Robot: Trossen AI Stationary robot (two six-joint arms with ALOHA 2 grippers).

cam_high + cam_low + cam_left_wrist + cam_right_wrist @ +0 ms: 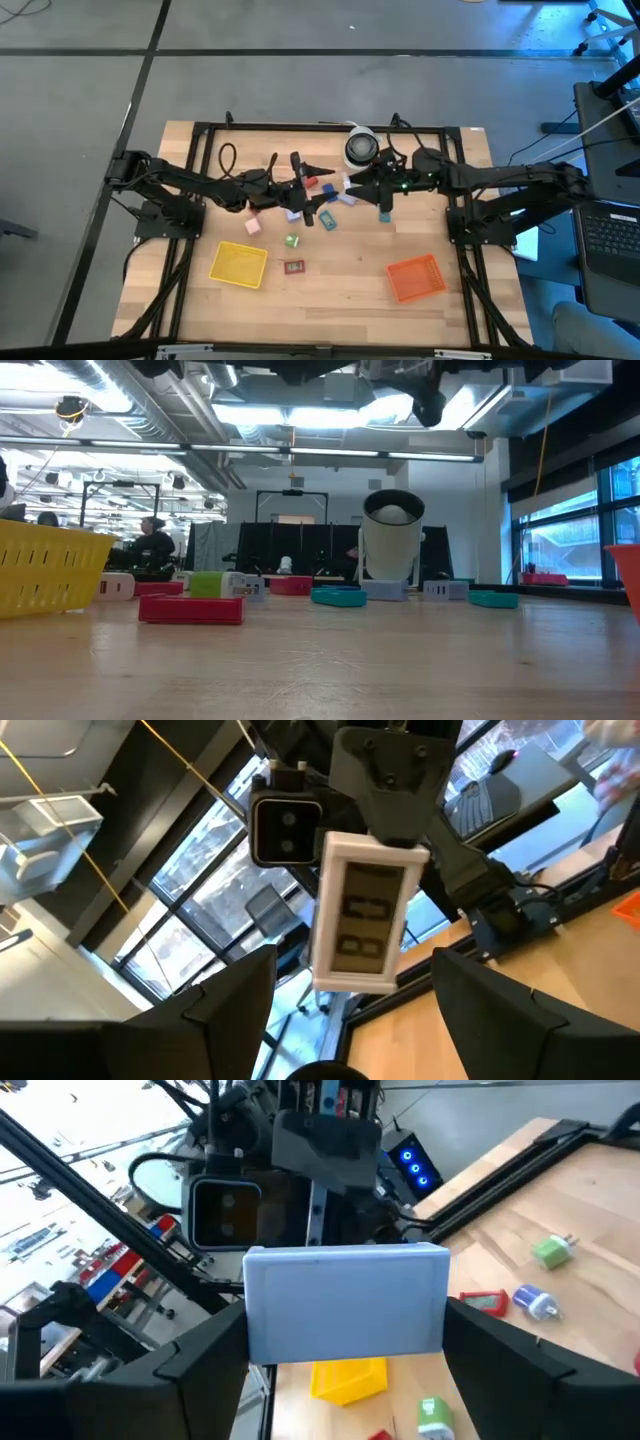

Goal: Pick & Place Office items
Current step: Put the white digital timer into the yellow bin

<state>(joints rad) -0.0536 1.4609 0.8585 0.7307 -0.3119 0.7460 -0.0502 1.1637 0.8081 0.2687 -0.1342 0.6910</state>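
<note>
A small flat rectangular piece hangs over the table's middle, with my right gripper [345, 1355] shut on it. Its plain lavender side [345, 1300] faces the right wrist camera; its white side with grey panels [365, 910] faces the left one. My left gripper [355, 990] stands open right in front of it, a fingertip on either side of its near end. In the high view both grippers meet nose to nose, the left [318, 188] and the right [350, 186]. Other small pieces lie on the wood below: pink [252, 226], green [293, 241], red [294, 267], teal [384, 215]. My right gripper pinches the lavender piece between its two fingers, one on each short end [442, 1315]. The fingers lie level and come from the table's right side. The piece is lifted clear of the table, its long side spanning the gap between the fingers.
A yellow tray [239, 263] sits near the front left and an orange tray [415, 277] near the front right. A white lamp with a dark centre [360, 148] stands at the back, upright in the low view [392, 545]. A black frame [200, 170] rims the table.
</note>
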